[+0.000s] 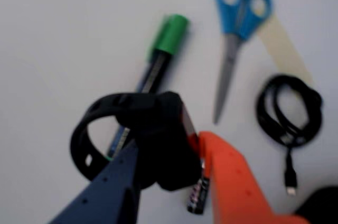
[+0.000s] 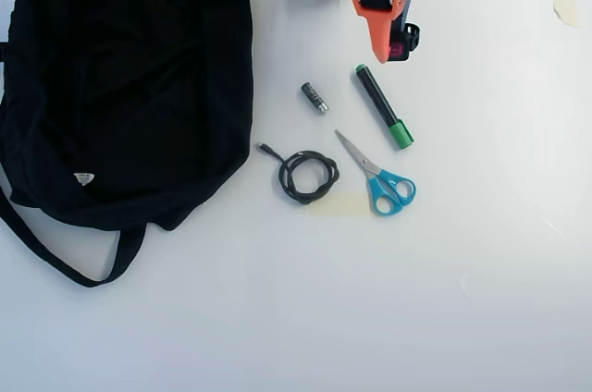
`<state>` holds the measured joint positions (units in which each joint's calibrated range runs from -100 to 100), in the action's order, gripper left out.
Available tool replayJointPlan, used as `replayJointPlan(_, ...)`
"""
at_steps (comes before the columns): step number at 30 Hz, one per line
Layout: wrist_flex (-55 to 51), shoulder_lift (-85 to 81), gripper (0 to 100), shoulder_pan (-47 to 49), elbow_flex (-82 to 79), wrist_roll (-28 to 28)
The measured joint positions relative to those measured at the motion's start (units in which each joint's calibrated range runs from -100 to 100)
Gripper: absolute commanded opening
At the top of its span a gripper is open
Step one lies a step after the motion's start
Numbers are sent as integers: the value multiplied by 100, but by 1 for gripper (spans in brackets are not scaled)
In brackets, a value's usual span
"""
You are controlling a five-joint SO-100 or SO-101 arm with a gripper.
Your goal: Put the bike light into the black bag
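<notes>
I have the light [image 1: 163, 139] pinched between my fingers, the dark one [image 1: 113, 182] on the left of the wrist view and the orange one [image 1: 232, 182] on the right; my gripper [image 1: 171, 152] is closed on its blocky body, the red face turned toward the orange pad and the loop strap hanging free off to the left. From overhead the light [image 2: 400, 44] reads as lifted off the table, near the top edge and just above the marker [image 2: 384, 105]; the bag [image 2: 129, 78] lies well apart, filling the left side of that view.

The step, as I judge it, is the carry across to the bag; I should keep the squeeze steady, since the hold looks to be on a smooth little block and the strap could swing and tug it loose. I would stay high enough to pass over the battery [image 2: 314, 97] and the cable [image 2: 307, 176] without brushing them; then I would aim for the middle of the bag rather than its near edge, because I cannot tell from overhead where the opening sits; only release once the light is low over the fabric, so it does not bounce back out.
</notes>
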<state>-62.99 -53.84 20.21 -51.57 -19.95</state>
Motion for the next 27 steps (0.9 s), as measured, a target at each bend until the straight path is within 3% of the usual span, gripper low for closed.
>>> replayJointPlan(7,0,0,2,-911,385,5)
replayJointPlan(19,1185,0,2,-2586,542,54)
replayJointPlan(27,1623,8,2,-3409,542,1333)
